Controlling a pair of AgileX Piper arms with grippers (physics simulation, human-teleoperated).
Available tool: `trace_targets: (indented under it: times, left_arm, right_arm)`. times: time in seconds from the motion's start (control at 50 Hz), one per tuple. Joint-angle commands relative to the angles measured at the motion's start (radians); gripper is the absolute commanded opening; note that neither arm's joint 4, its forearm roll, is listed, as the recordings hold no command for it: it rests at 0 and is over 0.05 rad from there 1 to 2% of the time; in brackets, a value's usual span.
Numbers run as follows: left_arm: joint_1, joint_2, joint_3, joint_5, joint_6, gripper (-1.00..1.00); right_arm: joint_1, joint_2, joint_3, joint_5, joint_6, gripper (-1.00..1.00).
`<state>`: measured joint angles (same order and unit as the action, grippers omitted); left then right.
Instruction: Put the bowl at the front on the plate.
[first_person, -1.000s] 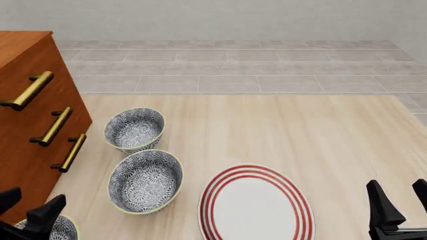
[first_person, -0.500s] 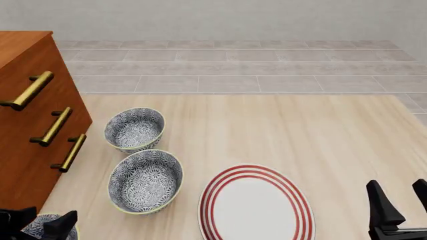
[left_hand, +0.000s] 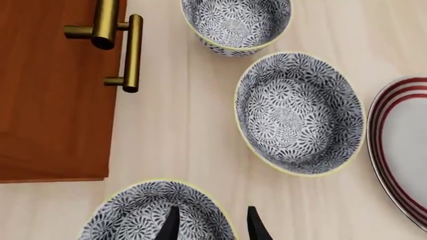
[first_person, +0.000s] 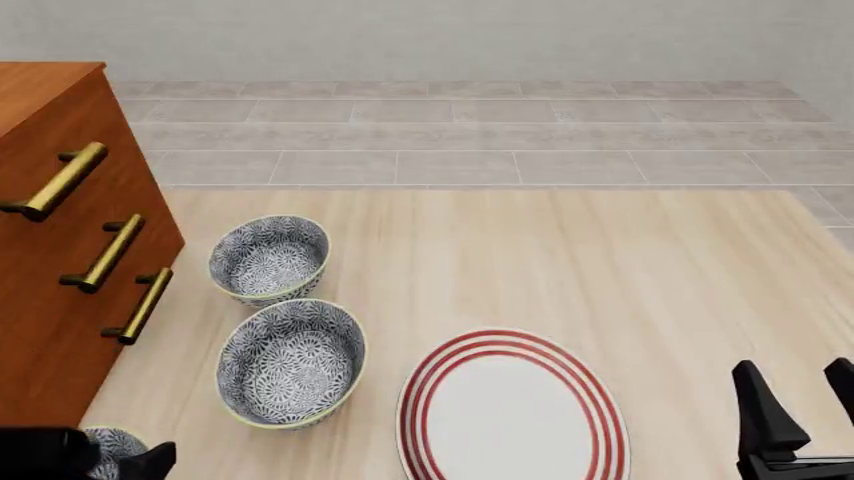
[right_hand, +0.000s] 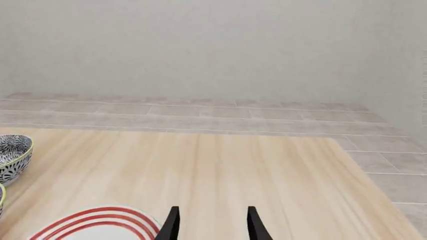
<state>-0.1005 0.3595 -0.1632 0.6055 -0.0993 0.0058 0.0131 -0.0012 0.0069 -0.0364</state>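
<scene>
The front bowl (left_hand: 133, 217) is blue-and-white with a yellow-green rim. It sits at the table's near left corner, and only a sliver of this bowl (first_person: 110, 442) shows in the front view. My left gripper (left_hand: 211, 227) is open and straddles its rim on the plate side, one finger inside and one outside. From the front, the left gripper (first_person: 94, 460) covers most of it. The red-ringed white plate (first_person: 514, 425) lies to the bowl's right. The plate's edge (left_hand: 400, 145) also shows in the left wrist view. My right gripper (first_person: 801, 400) stands open and empty beyond the plate's right side.
Two look-alike bowls stand behind the front one: a middle bowl (first_person: 291, 362) and a far bowl (first_person: 268, 258). A wooden dresser (first_person: 54, 250) with brass handles (first_person: 142, 305) fills the left edge. The plate's rim (right_hand: 100, 222) sits near the right gripper (right_hand: 211, 222).
My left gripper has dropped lower over the front bowl, hiding more of it in the front view. The right arm has not moved.
</scene>
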Motion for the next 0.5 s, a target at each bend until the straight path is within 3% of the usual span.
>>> trace_targets:
  times: [0.02,0.5]
  left_arm:
    - [-0.011,0.017,0.046,-0.012,-0.041,1.00]
    - [-0.033,0.069,0.110,-0.080,-0.111,1.00]
  right_arm:
    - [0.000,0.002,0.000,-0.001,0.001,1.00]
    - [-0.003,-0.003,0.000,0.001,0.005,1.00]
